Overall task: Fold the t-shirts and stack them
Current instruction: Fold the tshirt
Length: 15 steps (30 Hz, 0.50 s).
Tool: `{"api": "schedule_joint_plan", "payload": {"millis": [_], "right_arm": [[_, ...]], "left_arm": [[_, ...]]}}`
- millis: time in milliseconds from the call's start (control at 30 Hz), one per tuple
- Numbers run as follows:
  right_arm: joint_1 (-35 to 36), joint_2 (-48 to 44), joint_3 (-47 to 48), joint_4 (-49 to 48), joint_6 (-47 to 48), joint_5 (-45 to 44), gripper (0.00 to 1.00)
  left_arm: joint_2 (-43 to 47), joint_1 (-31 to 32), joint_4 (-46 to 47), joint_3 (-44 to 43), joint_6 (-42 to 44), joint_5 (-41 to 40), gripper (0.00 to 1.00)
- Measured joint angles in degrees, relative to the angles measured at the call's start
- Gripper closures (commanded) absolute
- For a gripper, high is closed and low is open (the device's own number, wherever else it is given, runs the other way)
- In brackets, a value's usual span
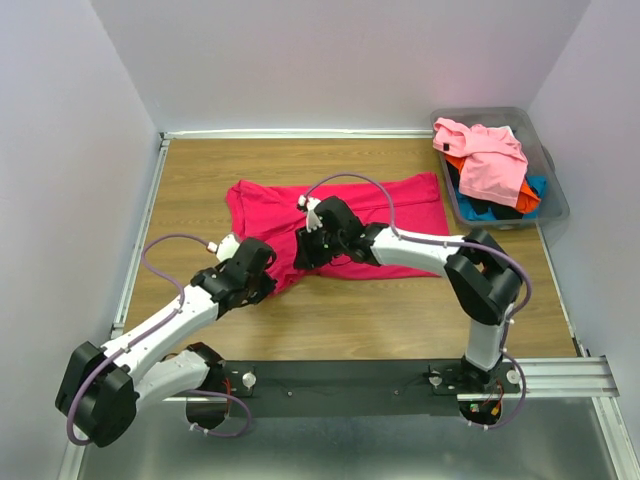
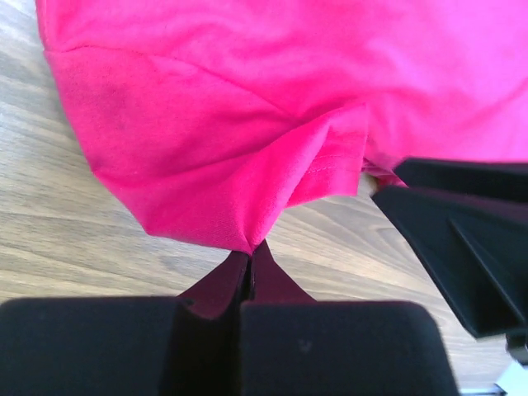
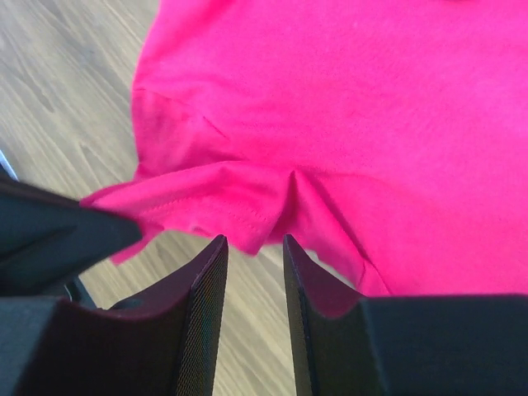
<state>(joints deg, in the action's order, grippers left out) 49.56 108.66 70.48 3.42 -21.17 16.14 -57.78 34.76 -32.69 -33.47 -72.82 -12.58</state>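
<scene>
I judge the 1st fold is starting: the crimson t-shirt (image 1: 350,215) is lying spread left of the bin (image 1: 556,207). The left gripper (image 2: 250,257) is pinching its sleeve. The right gripper (image 3: 247,247) is straddling a hem fold, unclenched, and needs to clamp before both lift.

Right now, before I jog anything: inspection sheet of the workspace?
Surface: wooden table, no damage seen.
Job's things: crimson t-shirt spread mid-table; pink t-shirt on top of a pile of other shirts in the grey bin, far right corner.
Clutter: nothing seen.
Grippers: left claw shut on the crimson t-shirt's near edge; right claw open, hem fold at its tips.
Cables: left arm's cable loops over bare wood; right arm's cable loops over the shirt.
Surroundings: white walls on three sides; metal rail at the near edge.
</scene>
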Motion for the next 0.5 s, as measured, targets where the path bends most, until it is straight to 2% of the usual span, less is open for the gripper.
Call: {"api": "schedule_joint_plan", "payload": {"millis": [167,500], "right_arm": [[0.0,-3.8,-3.2,-0.2,2.9,-1.7,0.60],[0.3,-2.9,-6.3,0.1,8.2,-2.0,0.61]], "left_arm": [[0.0,-1.0,-0.3,-0.7,0.5,0.0,1.00],[-1.8,-2.2,-0.3,-1.4,1.8,0.1,1.00]]}}
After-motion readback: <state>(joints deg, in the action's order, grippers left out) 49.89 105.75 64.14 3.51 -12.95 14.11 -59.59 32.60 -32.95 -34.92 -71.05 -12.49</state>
